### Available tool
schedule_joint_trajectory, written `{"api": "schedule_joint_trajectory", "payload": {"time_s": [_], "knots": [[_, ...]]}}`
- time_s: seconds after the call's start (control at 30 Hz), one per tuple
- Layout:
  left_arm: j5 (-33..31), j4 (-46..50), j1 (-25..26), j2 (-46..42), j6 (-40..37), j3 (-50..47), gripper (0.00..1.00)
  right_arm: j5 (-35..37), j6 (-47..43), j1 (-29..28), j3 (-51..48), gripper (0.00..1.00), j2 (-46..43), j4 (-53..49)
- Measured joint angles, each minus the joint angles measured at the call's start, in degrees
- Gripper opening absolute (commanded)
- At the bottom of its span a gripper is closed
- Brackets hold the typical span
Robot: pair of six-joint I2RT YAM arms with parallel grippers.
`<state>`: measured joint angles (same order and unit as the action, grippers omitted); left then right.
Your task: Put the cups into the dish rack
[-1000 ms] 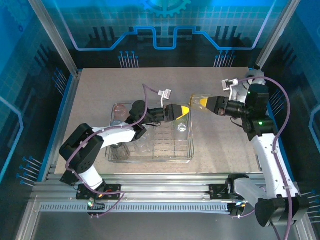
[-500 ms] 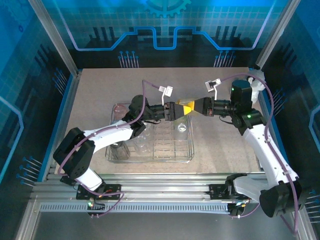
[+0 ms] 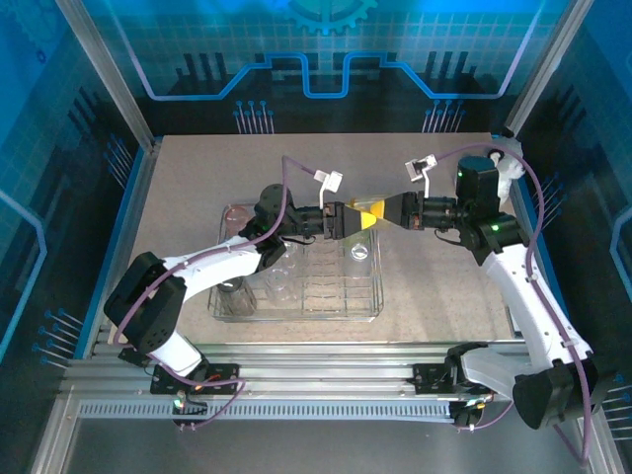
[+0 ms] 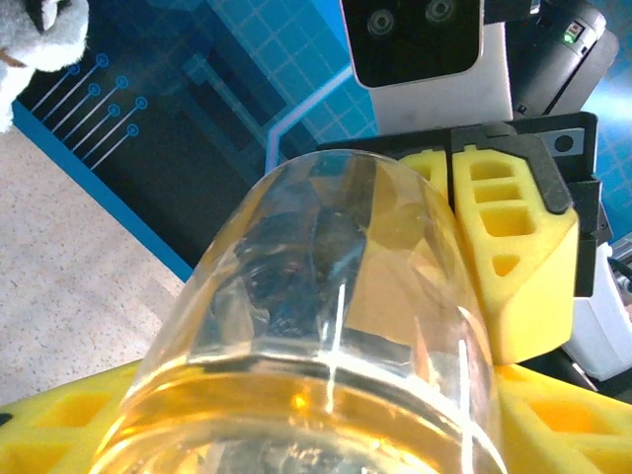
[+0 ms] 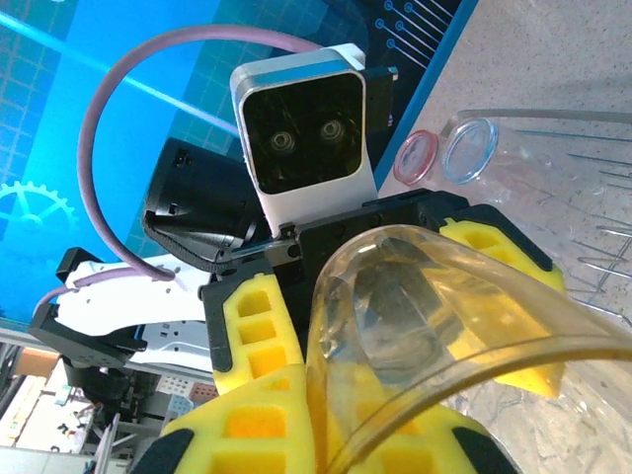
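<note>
An amber cup hangs on its side above the far right corner of the dish rack, between both grippers. My right gripper is shut on its rim, which curves over the yellow fingers. My left gripper comes from the opposite side, and its fingers lie against the sides of the cup's base. In the left wrist view the cup sits between my fingers, with the right gripper's fingers behind it. Several cups rest in the rack: pink, clear, grey.
A pink cup and a blue cup lie rim-out at the rack's far left end. A white-grey plush toy sits at the table's back right. Bare tabletop lies right of the rack.
The right arm swung left with the amber cup to meet the left gripper over the rack. The left fingers have narrowed around the cup's base.
</note>
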<state>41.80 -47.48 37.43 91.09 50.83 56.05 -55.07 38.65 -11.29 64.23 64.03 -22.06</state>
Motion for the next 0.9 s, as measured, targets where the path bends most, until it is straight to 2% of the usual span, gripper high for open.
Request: {"api": "schedule_joint_trajectory", "payload": {"time_s": [0.07,0.1,0.17,0.3,0.43,0.53,0.63,0.73,0.9], "knots": [[-0.7,3.2,0.2,-0.6,-1.7,0.5,0.38,1.0,-1.3,-0.1,0.1,0.32,0.0,-0.9],[-1.3,5.3,0.4,-1.0,-3.2,0.9,0.34,1.5,-2.1,-0.2,0.2,0.40,0.1,-1.6],[-2.4,9.6,0.9,-2.1,-6.1,1.5,0.29,2.5,-3.6,-0.5,0.4,0.48,0.4,-3.1],[-5.5,18.8,1.3,-4.7,-12.2,2.8,0.28,4.8,-7.3,-0.6,2.3,0.60,0.9,-7.9],[-9.2,27.3,1.3,-7.2,-17.6,3.8,0.26,10.1,-11.6,-0.7,5.6,0.64,0.6,-13.2],[-12.8,36.3,1.4,-8.1,-22.4,6.3,0.25,18.3,-14.5,-0.5,6.8,0.70,-1.4,-16.7],[-17.1,47.5,2.2,-8.3,-28.4,10.6,0.25,30.5,-16.4,-0.2,6.1,0.73,-5.6,-19.4],[-20.8,58.1,3.7,-8.3,-34.5,14.6,0.25,40.3,-17.2,0.9,2.3,0.75,-11.7,-19.4],[-25.4,72.3,5.2,-8.7,-42.1,17.0,0.26,51.9,-18.0,2.9,-6.2,0.89,-20.7,-18.1]]}}
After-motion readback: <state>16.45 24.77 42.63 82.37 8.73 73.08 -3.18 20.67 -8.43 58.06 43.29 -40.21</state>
